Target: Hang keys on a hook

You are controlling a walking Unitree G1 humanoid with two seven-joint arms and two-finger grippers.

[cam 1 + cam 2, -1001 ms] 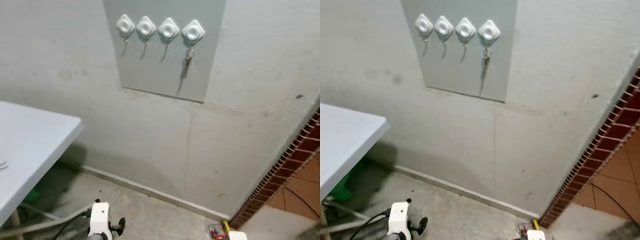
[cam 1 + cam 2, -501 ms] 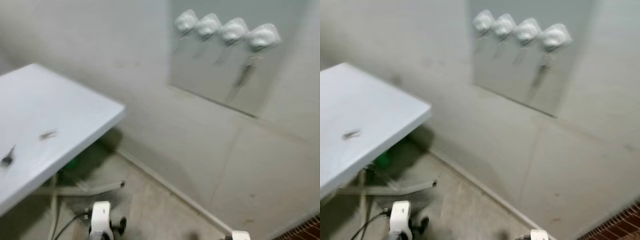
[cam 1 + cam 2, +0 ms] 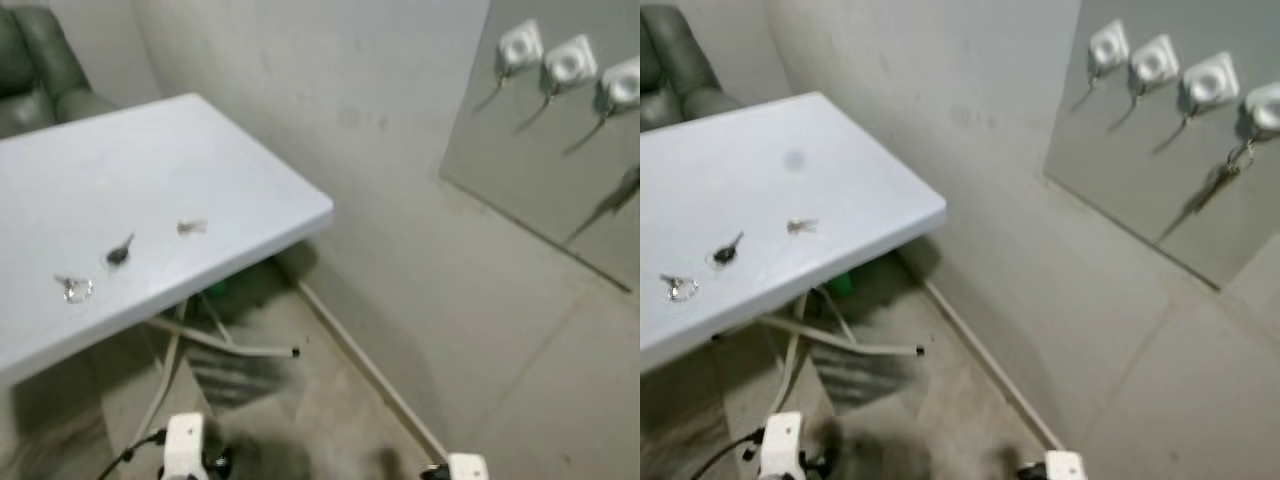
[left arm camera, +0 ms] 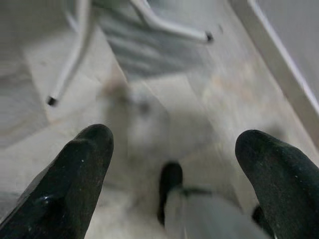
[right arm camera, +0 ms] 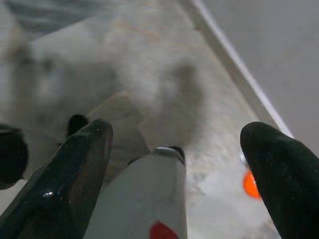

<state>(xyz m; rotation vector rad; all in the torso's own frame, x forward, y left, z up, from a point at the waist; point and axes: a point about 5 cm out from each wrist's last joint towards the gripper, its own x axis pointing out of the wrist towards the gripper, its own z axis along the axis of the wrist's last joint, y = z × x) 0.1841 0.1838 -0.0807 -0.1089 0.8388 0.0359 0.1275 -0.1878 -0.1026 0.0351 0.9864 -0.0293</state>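
Three small keys lie on the white table (image 3: pixel 250 170): a dark-headed key (image 3: pixel 119 250), a small silver key (image 3: pixel 190 227) and a key on a ring (image 3: pixel 75 289). On the wall to the right, a grey panel (image 3: pixel 1120 160) carries several white hooks (image 3: pixel 1155 62). One key (image 3: pixel 1223 180) hangs from the rightmost hook (image 3: pixel 1265 105). My left gripper (image 4: pixel 174 139) hangs open over the floor, holding nothing. My right gripper (image 5: pixel 178 130) also hangs open over the floor near the baseboard, nothing between its fingers.
The table's metal legs (image 3: pixel 230 345) spread over the concrete floor, with a green object (image 3: pixel 215 290) in the shade beneath. A dark green sofa (image 3: pixel 30 60) stands behind the table at far left. A small orange object (image 5: pixel 250 184) lies on the floor by the baseboard.
The camera has swung to the left: the table with its keys has come into view and the hook panel has slid to the right edge. Both arms still hang low.
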